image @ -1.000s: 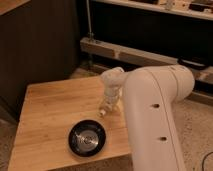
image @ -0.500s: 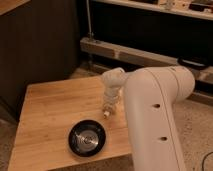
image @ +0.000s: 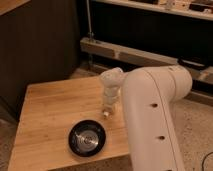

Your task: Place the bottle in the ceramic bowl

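Note:
The ceramic bowl [image: 87,138] is round, glossy and black with a shiny centre. It sits on the wooden table [image: 50,112] near the front edge. Behind it and a little to the right, my gripper [image: 106,109] points straight down from the white wrist, just above the tabletop. The bottle [image: 105,113] shows only as a slim cream shape with a small pale end at the gripper's tip, touching or nearly touching the wood. The gripper is shut around it. My thick white arm [image: 152,115] fills the right foreground and hides the table's right edge.
A dark cabinet wall [image: 40,45] stands behind the table on the left. A low metal shelf rail [image: 130,52] runs across the back. Speckled floor [image: 197,130] lies to the right of the table.
The arm and the bowl have stayed in place. The gripper has closed at the bottle over the last second.

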`<state>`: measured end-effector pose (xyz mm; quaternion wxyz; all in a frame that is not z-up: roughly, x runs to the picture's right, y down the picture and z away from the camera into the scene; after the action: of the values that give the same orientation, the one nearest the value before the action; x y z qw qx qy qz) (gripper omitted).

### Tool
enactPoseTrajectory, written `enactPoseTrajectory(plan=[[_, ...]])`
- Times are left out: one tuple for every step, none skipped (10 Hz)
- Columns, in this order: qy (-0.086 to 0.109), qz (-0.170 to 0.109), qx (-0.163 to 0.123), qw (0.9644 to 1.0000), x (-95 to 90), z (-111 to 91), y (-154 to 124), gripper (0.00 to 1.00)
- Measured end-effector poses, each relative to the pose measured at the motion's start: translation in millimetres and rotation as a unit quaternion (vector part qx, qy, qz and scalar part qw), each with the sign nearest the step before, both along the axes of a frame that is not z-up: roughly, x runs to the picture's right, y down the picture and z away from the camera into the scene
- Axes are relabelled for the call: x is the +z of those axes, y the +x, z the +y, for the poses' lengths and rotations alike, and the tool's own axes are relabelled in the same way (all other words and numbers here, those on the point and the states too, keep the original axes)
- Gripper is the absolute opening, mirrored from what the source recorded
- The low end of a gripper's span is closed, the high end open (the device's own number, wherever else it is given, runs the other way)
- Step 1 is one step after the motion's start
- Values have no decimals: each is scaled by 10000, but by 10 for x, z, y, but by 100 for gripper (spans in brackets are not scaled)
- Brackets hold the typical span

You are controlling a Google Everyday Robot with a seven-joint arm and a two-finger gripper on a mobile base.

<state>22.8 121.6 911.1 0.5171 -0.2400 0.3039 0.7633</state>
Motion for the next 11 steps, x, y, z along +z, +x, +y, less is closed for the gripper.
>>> enactPoseTrajectory(plan=[[11, -66, -57, 10000, -32, 4, -8, 0], [99, -305, -162, 9994, -127, -48, -112, 0], [187, -538, -240, 9981, -253, -122, -200, 0], [265, -720, -277, 9967, -381, -209, -261, 0], [334, -944, -328, 9944, -546, -308, -327, 0], [377, -1279, -403, 9902, -763, -403, -451, 0], [371, -1555, -462, 9861, -932, -432, -533, 0], [321, -1737, -510, 9829, -1047, -413, -583, 0], [192, -1970, -593, 9784, -1184, -319, -649, 0], [90, -2167, -653, 9740, -1269, -207, -713, 0], [8, -2322, -704, 9701, -1333, -115, -744, 0]])
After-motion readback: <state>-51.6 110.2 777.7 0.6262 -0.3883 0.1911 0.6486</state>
